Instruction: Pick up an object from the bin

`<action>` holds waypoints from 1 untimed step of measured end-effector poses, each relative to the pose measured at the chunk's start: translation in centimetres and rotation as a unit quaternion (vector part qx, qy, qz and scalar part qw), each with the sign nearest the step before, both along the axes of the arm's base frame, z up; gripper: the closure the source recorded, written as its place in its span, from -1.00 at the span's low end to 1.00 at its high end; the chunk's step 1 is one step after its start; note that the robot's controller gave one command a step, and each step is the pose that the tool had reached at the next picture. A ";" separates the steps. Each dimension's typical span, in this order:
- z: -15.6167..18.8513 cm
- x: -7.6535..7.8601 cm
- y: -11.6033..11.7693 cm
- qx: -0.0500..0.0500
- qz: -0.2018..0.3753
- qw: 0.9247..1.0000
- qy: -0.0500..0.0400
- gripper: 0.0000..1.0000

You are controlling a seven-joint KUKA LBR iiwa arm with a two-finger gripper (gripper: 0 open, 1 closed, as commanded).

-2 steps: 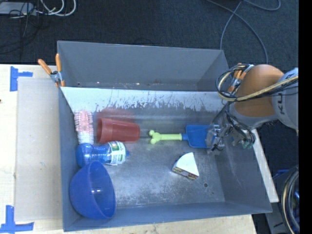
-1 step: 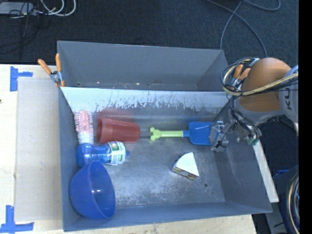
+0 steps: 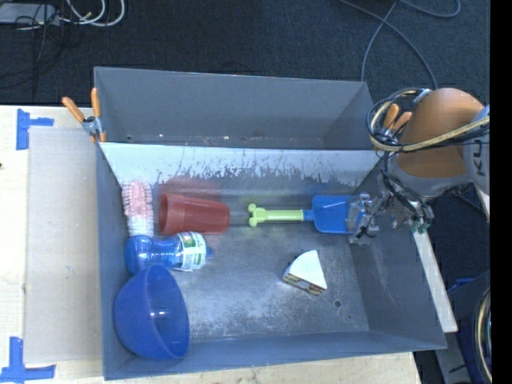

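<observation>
My gripper (image 3: 362, 224) hangs at the bin's right side, just right of the blue blade of a toy shovel (image 3: 308, 214) with a light green handle that lies across the middle of the bin. Its fingers point down close to the blade's right edge; nothing shows between them. A white wedge-shaped piece (image 3: 306, 272) lies on the floor below and left of the gripper.
At the left lie a red cup (image 3: 193, 214) on its side, a pink ribbed thing (image 3: 138, 202), a blue plastic bottle (image 3: 166, 253) with a label, and a blue bowl (image 3: 151, 314) in the near left corner. The arm's orange cover sits over the right rim.
</observation>
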State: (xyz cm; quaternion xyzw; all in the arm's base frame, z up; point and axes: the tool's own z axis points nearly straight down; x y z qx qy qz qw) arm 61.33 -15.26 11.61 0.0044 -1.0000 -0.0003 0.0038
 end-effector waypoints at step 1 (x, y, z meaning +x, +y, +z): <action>0.6 -0.2 0.1 0.001 0.000 1.000 0.004 1.00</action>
